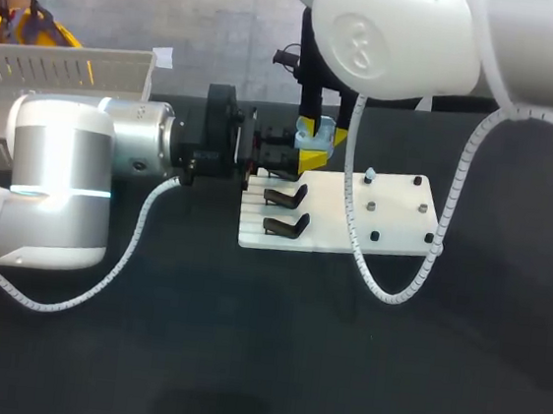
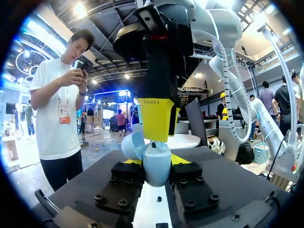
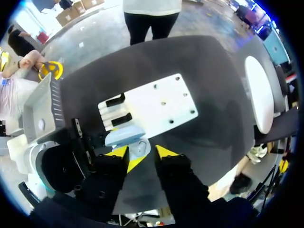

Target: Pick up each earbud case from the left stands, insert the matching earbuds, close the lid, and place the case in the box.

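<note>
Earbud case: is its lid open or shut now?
Open. In the left wrist view the lid is swung aside from the earbud case held in the left gripper.

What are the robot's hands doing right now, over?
Left gripper shut on the blue case, lid open. Right gripper just above the case. Nothing in the way.

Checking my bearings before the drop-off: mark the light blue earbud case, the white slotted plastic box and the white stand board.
Light blue earbud case [image 2: 156, 166]: left wrist view, on its rounded body.
White slotted plastic box [image 1: 68, 69]: head view, on its slotted wall.
White stand board [image 1: 396, 227]: head view, on a bare patch.
</note>
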### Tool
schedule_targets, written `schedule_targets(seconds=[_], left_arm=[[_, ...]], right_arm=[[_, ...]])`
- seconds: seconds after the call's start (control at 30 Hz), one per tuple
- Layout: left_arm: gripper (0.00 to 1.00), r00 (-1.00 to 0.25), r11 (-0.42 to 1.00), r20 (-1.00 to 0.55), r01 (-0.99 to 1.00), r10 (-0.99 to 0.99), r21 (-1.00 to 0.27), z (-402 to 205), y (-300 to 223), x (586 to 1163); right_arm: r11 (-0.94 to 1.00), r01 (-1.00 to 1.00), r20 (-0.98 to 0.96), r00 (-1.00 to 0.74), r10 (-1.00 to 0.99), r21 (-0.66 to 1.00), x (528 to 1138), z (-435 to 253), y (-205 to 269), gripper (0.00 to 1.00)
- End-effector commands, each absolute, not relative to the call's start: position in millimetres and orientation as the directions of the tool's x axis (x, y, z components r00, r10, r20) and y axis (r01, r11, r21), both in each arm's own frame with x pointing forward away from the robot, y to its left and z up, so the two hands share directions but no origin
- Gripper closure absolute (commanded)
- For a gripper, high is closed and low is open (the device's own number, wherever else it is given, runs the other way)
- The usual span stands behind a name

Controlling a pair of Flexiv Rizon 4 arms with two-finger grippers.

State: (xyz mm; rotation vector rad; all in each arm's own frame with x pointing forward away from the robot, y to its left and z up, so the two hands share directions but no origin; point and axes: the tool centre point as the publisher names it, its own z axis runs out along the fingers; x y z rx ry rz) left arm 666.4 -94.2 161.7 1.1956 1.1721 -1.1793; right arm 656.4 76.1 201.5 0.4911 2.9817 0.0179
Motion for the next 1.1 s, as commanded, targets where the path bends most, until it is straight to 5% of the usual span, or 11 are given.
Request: schedule_targets(seconds=[0.03, 0.1, 0.2, 0.6, 1.1], left_arm=[[1.00, 0.042, 0.025, -0.999, 0.999, -0.028, 0.041, 160.8, -94.2, 664.9], [1.00, 0.042, 0.025, -0.999, 0.999, -0.028, 0.041, 160.8, -94.2, 664.9], [1.00, 0.042, 0.025, -0.999, 0.999, -0.028, 0.041, 160.8, -94.2, 664.9], [1.00, 0.042, 0.025, -0.999, 0.999, -0.028, 0.041, 160.8, -94.2, 664.9], [1.00, 0.042, 0.025, -0.999, 0.999, -0.028, 0.041, 160.8, -94.2, 664.9]], right_arm=[[0.950, 0.307, -0.121, -0.942, 0.312, 0.053, 653.2, 206.4, 73.7, 0.52], [0.949, 0.296, -0.127, -0.943, 0.308, 0.104, 648.1, 214.7, 69.8, 0.47], [0.943, 0.289, -0.169, -0.934, 0.316, 0.163, 641.4, 222.1, 56.7, 0.00], [0.984, -0.038, -0.358, -0.933, 0.028, 0.175, 618.3, 235.8, 15.6, 0.00], [0.984, -0.038, -0.358, -0.933, 0.028, 0.175, 618.3, 235.8, 15.6, 0.00]])
